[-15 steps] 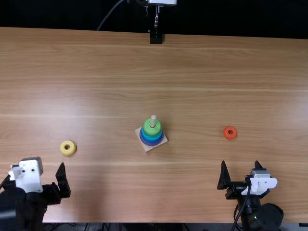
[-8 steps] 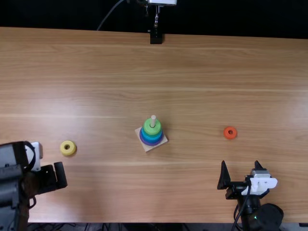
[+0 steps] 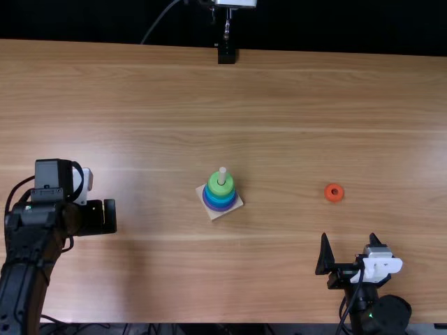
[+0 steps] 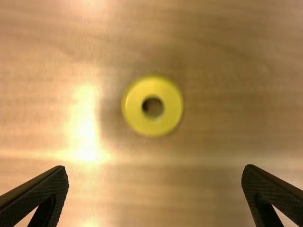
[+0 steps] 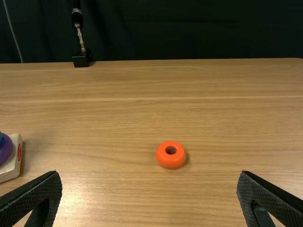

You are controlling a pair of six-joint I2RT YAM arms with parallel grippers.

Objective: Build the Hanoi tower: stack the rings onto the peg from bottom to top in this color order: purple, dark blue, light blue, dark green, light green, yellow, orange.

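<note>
My left gripper [image 3: 105, 217] is over the table's left part, pointing down. In the left wrist view the yellow ring [image 4: 163, 124] lies flat on the wood beyond the parted fingers of the left gripper [image 4: 155, 191], touching neither. My right gripper [image 3: 349, 252] is held above the table at the right; in its wrist view the right gripper [image 5: 149, 196] is open and holds nothing. Farther out lies the orange ring [image 3: 328, 197], also the orange ring [image 5: 171, 161] in that view. At mid-table, purple, blue and green rings [image 3: 221, 184] are stacked on the peg [image 3: 222, 176], light green on top.
A square wooden base [image 3: 216, 214] carries the stack, and its corner reaches into the right wrist view. At the table's far edge stands a black mount [image 3: 226, 54] with a thin metal rod. The dark curtain [image 5: 189, 28] hangs behind.
The left arm has moved away from the near edge and slightly right, and its gripper has turned downward, covering the spot where the yellow ring showed. The right arm and the stack have stayed still.
</note>
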